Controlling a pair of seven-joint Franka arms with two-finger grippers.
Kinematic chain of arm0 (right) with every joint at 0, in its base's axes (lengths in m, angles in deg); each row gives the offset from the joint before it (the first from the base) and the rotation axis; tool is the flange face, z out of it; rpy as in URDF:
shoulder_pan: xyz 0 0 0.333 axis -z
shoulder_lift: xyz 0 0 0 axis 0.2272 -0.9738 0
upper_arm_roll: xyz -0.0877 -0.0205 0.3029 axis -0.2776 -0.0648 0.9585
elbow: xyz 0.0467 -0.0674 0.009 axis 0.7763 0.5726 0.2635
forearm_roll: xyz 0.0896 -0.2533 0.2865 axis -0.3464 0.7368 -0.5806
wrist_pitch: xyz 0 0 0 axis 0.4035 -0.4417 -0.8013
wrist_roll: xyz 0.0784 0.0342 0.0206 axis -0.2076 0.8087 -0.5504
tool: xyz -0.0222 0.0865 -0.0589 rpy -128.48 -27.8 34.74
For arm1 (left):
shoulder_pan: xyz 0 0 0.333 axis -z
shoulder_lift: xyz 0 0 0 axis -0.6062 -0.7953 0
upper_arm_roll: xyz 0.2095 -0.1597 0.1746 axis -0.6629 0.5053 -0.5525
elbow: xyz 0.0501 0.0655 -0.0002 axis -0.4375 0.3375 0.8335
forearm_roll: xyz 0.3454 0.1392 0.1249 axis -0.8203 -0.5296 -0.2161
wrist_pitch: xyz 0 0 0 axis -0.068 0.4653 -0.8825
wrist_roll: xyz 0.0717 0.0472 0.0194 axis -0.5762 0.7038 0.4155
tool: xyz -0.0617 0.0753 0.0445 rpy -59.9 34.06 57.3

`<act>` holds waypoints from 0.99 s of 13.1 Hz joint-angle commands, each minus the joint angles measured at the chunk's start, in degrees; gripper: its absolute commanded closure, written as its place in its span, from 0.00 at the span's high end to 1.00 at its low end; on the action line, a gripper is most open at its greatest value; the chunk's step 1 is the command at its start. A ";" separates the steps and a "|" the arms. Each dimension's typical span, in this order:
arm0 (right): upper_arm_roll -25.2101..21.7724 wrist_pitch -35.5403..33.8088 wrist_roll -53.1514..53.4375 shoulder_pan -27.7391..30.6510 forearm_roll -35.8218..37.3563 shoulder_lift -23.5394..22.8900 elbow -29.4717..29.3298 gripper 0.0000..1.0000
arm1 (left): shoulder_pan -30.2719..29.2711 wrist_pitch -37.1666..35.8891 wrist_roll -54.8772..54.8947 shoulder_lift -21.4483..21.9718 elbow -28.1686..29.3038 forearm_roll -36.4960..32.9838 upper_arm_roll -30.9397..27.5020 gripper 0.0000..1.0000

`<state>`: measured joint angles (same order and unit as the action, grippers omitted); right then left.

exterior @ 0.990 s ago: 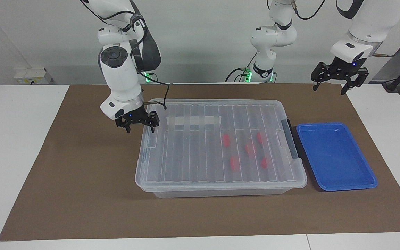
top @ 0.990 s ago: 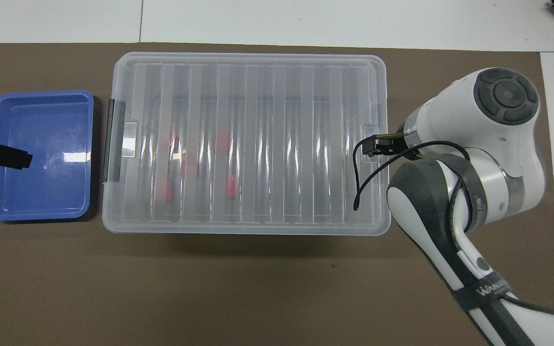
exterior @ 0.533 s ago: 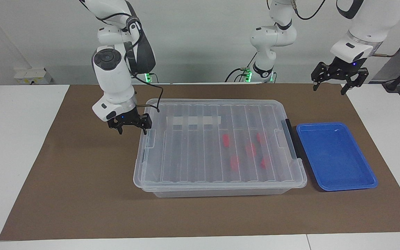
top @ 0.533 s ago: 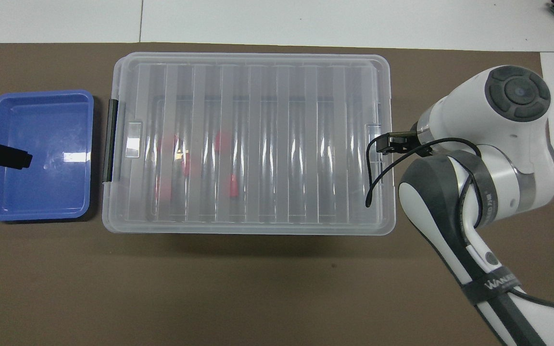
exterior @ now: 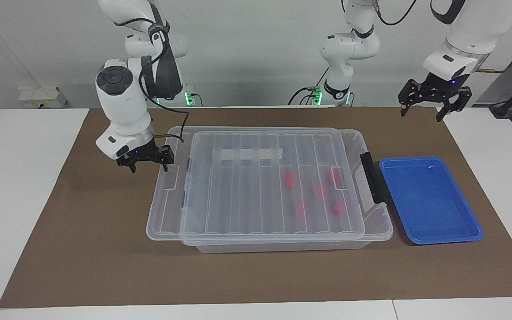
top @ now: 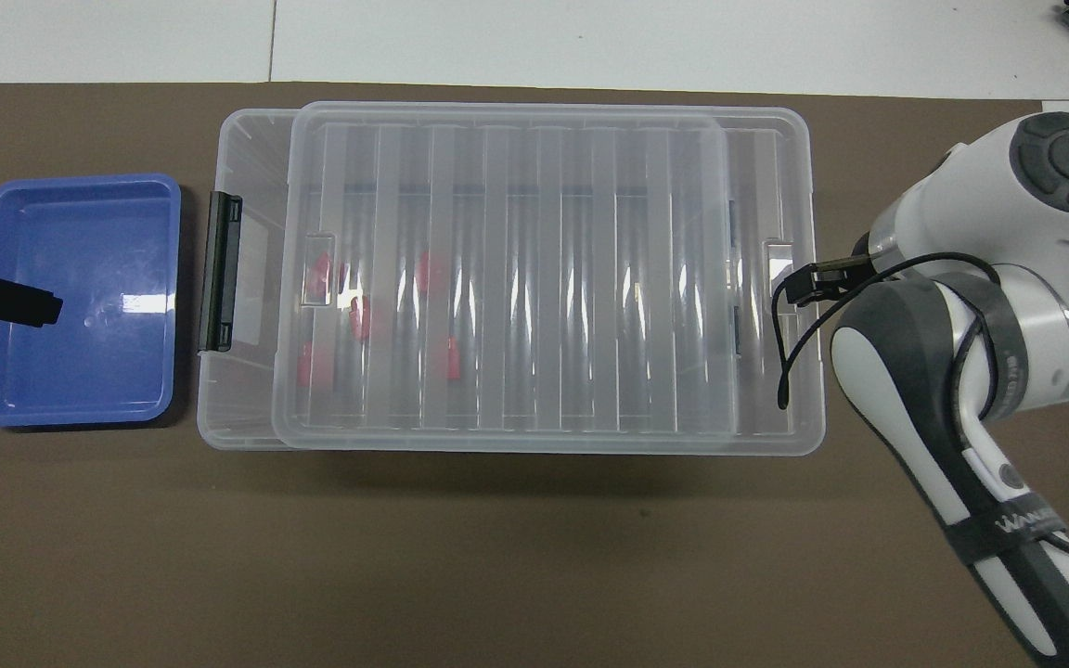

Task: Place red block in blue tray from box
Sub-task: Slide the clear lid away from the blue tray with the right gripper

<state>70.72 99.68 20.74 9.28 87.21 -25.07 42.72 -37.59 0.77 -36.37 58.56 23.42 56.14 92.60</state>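
The box is a large clear bin on the brown mat. Its ribbed lid lies slid off toward the right arm's end and overhangs the rim there; it also shows in the overhead view. Several red blocks lie inside, seen through the lid. The blue tray sits empty beside the box's black clip handle. My right gripper is open, low at the lid's overhanging end, one finger at its tab. My left gripper is open, raised and waiting; from overhead it shows over the tray.
The brown mat covers most of the white table. The right arm's wrist hangs over the mat beside the box and hides part of its gripper from overhead. The tray also shows overhead.
My right gripper has moved toward the right arm's end of the table and dragged the lid with it. The box's end by the black handle is now uncovered. The left arm has not moved.
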 commanded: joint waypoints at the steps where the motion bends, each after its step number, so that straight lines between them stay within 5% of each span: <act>1: 0.47 -1.50 -6.67 2.71 0.80 1.48 0.91 1.00 | -0.69 0.52 0.25 1.68 1.90 0.75 0.21 1.00; 13: 0.38 -2.03 -24.35 10.79 0.80 1.39 0.83 1.00 | -0.69 0.52 0.34 1.68 1.90 0.66 0.21 1.00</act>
<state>70.67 98.17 -0.91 18.55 87.22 -24.65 42.72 -37.59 0.77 -36.37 58.56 23.42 56.14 92.60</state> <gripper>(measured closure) 0.000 0.000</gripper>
